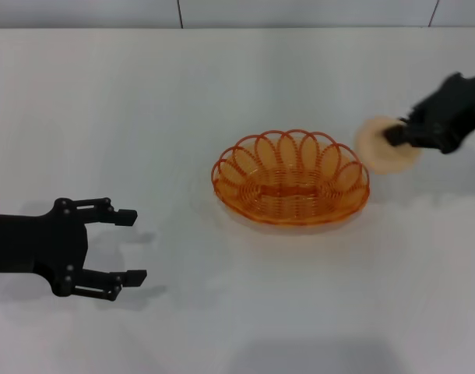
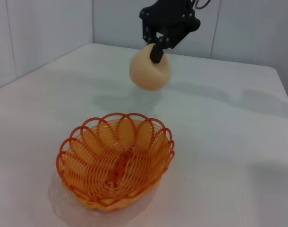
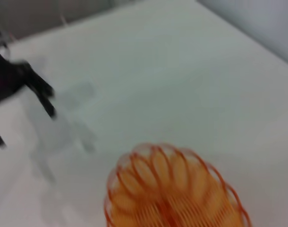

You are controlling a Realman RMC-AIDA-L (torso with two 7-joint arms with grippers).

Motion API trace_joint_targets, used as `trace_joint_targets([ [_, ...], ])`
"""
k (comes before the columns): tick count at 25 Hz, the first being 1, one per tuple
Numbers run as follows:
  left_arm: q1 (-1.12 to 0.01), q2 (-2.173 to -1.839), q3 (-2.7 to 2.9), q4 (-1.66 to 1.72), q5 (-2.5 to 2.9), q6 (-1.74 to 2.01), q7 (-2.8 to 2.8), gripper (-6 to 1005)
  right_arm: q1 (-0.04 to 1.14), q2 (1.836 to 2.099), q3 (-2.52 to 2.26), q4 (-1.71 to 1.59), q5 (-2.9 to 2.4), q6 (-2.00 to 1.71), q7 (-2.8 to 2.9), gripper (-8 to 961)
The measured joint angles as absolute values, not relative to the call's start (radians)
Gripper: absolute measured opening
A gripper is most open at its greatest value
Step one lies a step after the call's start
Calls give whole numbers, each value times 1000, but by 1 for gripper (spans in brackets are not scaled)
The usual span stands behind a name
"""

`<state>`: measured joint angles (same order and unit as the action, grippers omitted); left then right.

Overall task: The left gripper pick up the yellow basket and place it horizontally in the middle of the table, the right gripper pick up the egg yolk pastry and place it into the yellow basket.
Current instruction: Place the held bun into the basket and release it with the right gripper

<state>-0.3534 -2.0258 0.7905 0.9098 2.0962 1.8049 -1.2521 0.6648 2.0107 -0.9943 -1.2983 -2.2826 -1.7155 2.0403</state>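
The yellow basket (image 1: 290, 178) sits empty and level on the table (image 1: 144, 117), near its middle; it also shows in the left wrist view (image 2: 115, 158) and the right wrist view (image 3: 174, 189). My right gripper (image 1: 399, 134) is shut on the egg yolk pastry (image 1: 381, 148) and holds it in the air just to the right of the basket's rim; the left wrist view shows the pastry (image 2: 148, 72) hanging from that gripper (image 2: 158, 52) beyond the basket. My left gripper (image 1: 133, 245) is open and empty over the table at the front left, well apart from the basket.
The left gripper's fingers (image 3: 42, 94) show far off in the right wrist view. A wall (image 1: 300, 12) runs behind the table's far edge.
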Motion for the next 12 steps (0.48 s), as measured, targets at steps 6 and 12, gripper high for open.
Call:
trace_joint_targets([
  [6,-355,-2026,790,911,2096,1806,-1248,866,669,2014,-1083,-1189,-2083,-1567,1990,38],
  [12,-352,-2025,790,913,2089,1807,-1234,866,669,2016,-1191,-1078,-1993,-1461,1920,37],
])
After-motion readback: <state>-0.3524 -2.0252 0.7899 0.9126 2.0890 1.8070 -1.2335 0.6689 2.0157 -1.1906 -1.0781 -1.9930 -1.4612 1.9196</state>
